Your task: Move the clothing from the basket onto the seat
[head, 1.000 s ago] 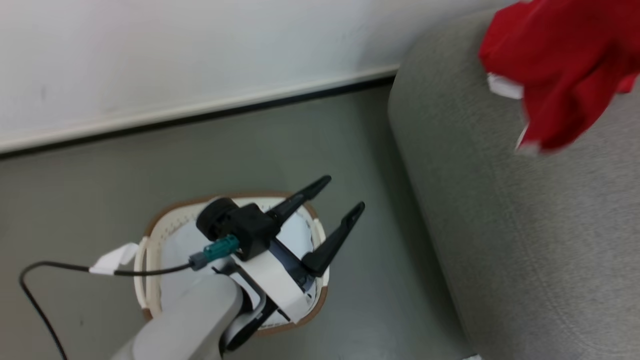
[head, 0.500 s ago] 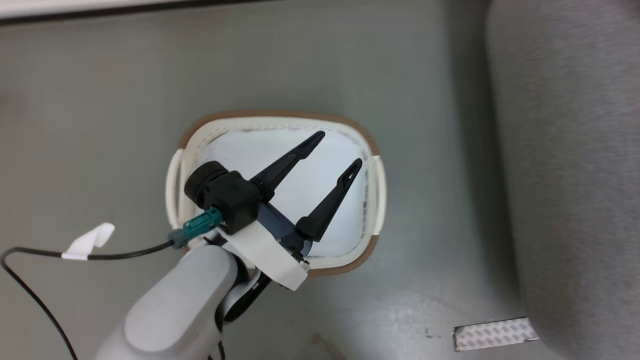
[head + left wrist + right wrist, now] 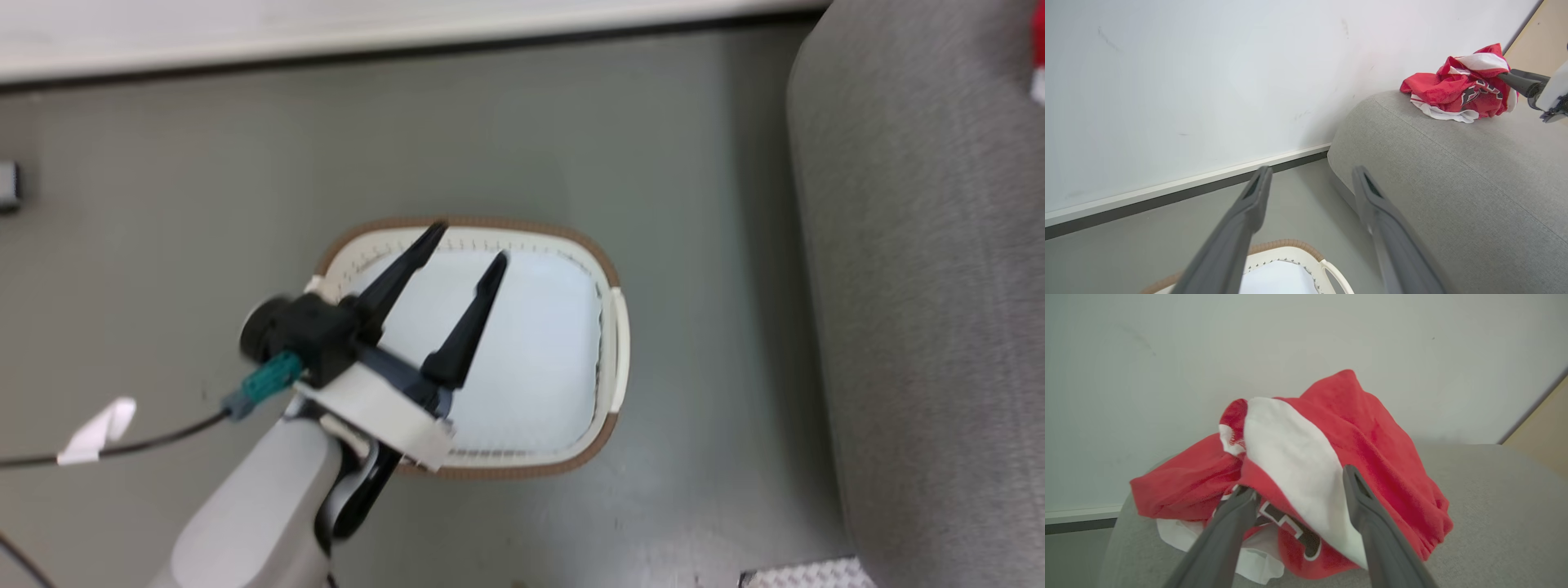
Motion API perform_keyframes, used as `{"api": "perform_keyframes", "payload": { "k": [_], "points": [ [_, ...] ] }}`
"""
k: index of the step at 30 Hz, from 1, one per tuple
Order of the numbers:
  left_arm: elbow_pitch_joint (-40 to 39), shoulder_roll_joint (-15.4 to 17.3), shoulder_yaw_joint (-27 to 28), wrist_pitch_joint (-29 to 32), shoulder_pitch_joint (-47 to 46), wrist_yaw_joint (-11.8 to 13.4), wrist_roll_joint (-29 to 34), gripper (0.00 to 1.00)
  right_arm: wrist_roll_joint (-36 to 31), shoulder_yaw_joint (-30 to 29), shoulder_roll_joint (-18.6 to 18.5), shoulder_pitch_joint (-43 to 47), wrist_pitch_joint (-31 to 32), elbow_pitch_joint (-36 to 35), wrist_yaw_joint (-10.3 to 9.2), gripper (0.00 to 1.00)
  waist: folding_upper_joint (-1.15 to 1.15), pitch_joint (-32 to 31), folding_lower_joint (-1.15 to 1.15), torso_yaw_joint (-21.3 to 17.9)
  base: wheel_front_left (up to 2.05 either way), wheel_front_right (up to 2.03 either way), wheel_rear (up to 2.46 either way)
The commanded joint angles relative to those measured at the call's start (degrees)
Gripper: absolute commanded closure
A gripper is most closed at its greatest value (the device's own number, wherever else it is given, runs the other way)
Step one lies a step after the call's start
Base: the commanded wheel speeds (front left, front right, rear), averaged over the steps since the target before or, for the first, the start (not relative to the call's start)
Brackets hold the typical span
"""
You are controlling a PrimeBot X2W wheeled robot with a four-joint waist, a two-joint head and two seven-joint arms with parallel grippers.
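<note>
While clothing [image 3: 1331,457] lies heaped on seat [image 3: 1494,506] near its corner | right gripper [image 3: 1298,482] unclenched, fingers spread either side of a fold of the heap | left gripper [image 3: 467,245] spread wide above basket [image 3: 611,343] | basket on floor [image 3: 204,204] beside seat, white inside showing

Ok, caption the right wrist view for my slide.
Right gripper, jaws open, astride red clothing heaped on the grey seat, white wall behind.

black numerals [image 3: 1306,544] on clothing [image 3: 1372,437], folded, unreadable
</note>
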Motion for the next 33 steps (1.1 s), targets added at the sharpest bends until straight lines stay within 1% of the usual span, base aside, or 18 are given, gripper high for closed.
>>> {"api": "perform_keyframes", "payload": {
  "k": [1,4,8,14,18,20,24,26,30,33],
  "points": [
    [0.57,0.19,0.36,-0.01,1.49,0.31,0.55,0.0,0.45,0.67,0.05,1.68,-0.58,-0.39,-0.15,0.0,0.0,-3.85,0.0,-1.11,0.0,0.0,0.0],
    [2.38,0.01,2.29,-0.01,4.8,0.91,0.4,0.0,1.68,5.31,1.74,6.45,-2.19,-2.59,-0.15,0.0,0.0,-8.62,0.0,-1.9,0.0,0.0,0.0],
    [4.58,-0.36,5.14,-0.02,9.76,1.99,0.87,0.0,4.35,9.93,3.61,13.93,-3.09,-7.77,-0.15,0.0,0.0,-15.03,0.0,-2.07,0.0,0.0,0.0],
    [6.66,-1.87,10.94,-0.02,17.67,4.07,1.96,0.0,7.75,15.57,6.1,27.51,-3.24,-16.69,-0.15,0.0,0.0,-24.61,0.0,-0.42,0.0,0.0,0.0],
    [7.78,-2.41,15.1,-0.02,23.25,4.7,3.07,0.0,9.84,18.2,8.37,36.24,-3.23,-21.98,-0.15,0.0,0.0,-29.46,0.0,0.88,0.0,0.0,0.0],
    [8.12,-2.91,17.05,-0.02,25.56,4.52,3.42,0.0,11.01,18.87,9.98,39.73,-3.23,-24.15,-0.15,0.0,0.0,-30.87,0.0,1.51,0.0,0.0,0.0],
    [8.98,-3.93,20.66,-0.01,29.03,3.39,4.33,0.0,12.14,19.26,13.06,45.33,-3.23,-27.82,-0.15,0.0,0.0,-32.32,0.0,2.73,0.0,0.0,0.0],
    [9.4,-4.96,22.77,-0.02,30.37,2.93,4.3,0.0,12.65,19.55,14.59,47.97,-3.24,-29.18,-0.15,0.0,0.0,-33.01,0.0,3.18,0.0,0.0,0.0],
    [10.29,-7.28,27.35,-0.02,33.14,2.34,5.16,0.0,11.99,20.47,16.45,52.46,-3.24,-30.33,-0.15,0.0,0.0,-34.29,0.0,3.6,0.0,0.0,0.0],
    [10.92,-8.86,30.02,-0.02,34.94,1.55,6.34,0.0,10.58,21.12,17.01,54.66,-3.24,-30.77,-0.15,0.0,0.0,-34.93,0.0,3.75,0.0,0.0,0.0]
  ]
}}
